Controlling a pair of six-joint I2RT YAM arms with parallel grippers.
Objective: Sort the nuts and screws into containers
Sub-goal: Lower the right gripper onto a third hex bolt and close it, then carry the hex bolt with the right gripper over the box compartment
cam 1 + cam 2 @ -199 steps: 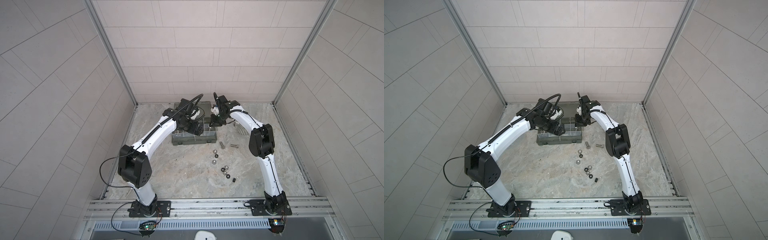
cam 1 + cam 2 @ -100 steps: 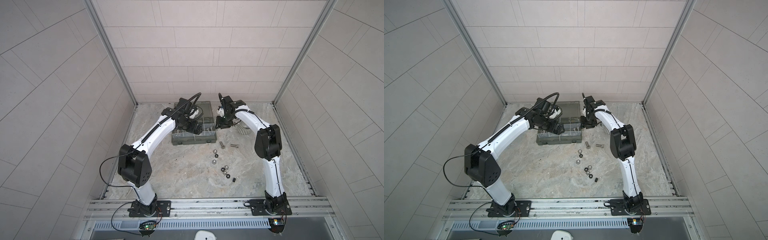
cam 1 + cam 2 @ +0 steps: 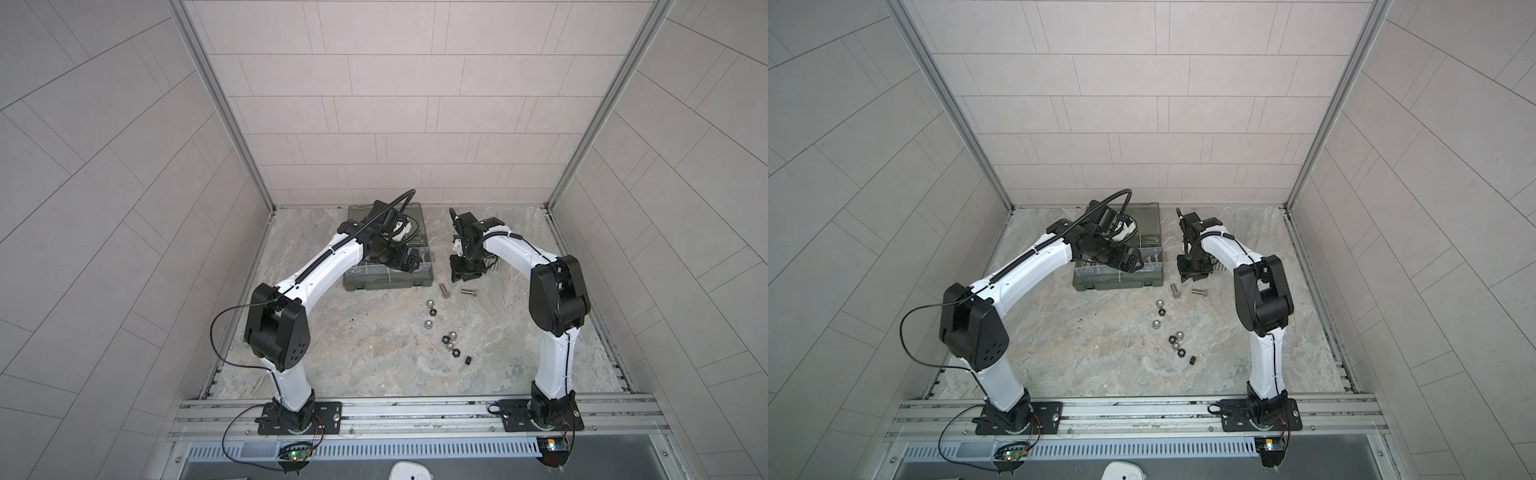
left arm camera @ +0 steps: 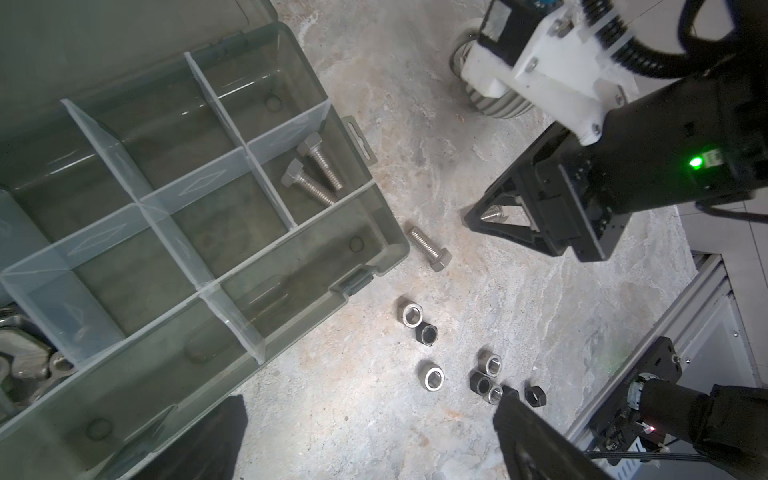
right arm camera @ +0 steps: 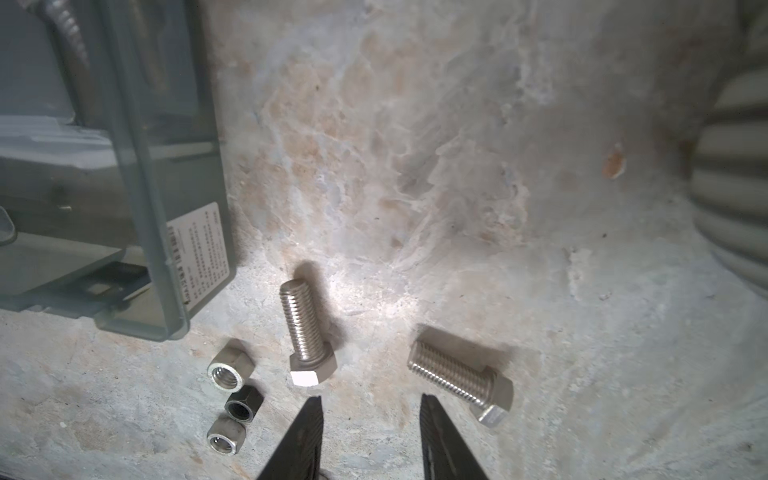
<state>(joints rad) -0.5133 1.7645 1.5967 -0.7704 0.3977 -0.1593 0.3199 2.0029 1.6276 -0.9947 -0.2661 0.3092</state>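
The grey-green case (image 3: 388,280) (image 3: 1117,284) lies open, its containers (image 4: 178,232) split by clear dividers; one holds two screws (image 4: 313,174). Two more screws (image 5: 307,332) (image 5: 461,378) lie on the floor right of the case (image 5: 124,208), also seen in a top view (image 3: 444,289). Several silver and black nuts (image 3: 451,338) (image 4: 415,318) (image 5: 226,372) are scattered nearer the front. My right gripper (image 5: 372,398) (image 3: 465,276) is low over the floor between the two screws, open and empty. My left gripper (image 4: 374,436) (image 3: 405,264) hovers over the case's right end, open wide and empty.
A striped mug (image 4: 494,99) (image 5: 739,166) stands just right of the right gripper, partly hidden by that arm in the top views. The case lid (image 3: 382,216) lies back toward the rear wall. Side walls close in the floor.
My right gripper has left the case's right end, moving right, toward the front and down to the loose screws, with its jaws slightly wider. The left arm has barely shifted.
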